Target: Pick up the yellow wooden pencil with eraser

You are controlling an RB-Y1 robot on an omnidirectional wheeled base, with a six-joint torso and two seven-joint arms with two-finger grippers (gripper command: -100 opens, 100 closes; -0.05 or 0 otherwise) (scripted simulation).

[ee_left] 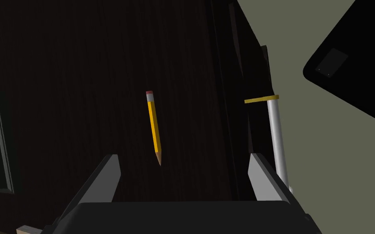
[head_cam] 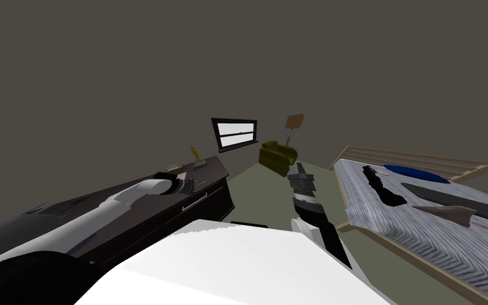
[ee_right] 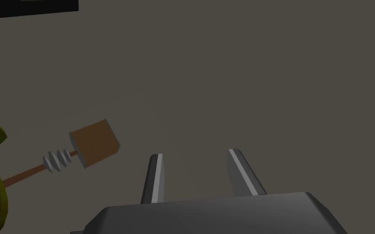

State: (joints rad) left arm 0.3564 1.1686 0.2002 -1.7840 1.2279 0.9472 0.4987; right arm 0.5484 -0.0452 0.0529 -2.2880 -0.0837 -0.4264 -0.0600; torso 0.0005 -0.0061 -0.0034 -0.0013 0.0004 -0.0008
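Left wrist view shows my left gripper [ee_left: 183,156] over the dark table [ee_left: 81,81], its two fingers wide open and holding nothing. The yellow pencil [ee_left: 154,126] lies flat on the table, a bit ahead of the fingers. Its sharp tip is near me and its eraser end is far. It points almost straight away, so one finger sits on each side, which is good. I think I should move forward a little, go down slowly until the fingers nearly touch the table, then squeeze the pencil's middle. My right gripper [ee_right: 195,152] is in the air, a little open and empty.
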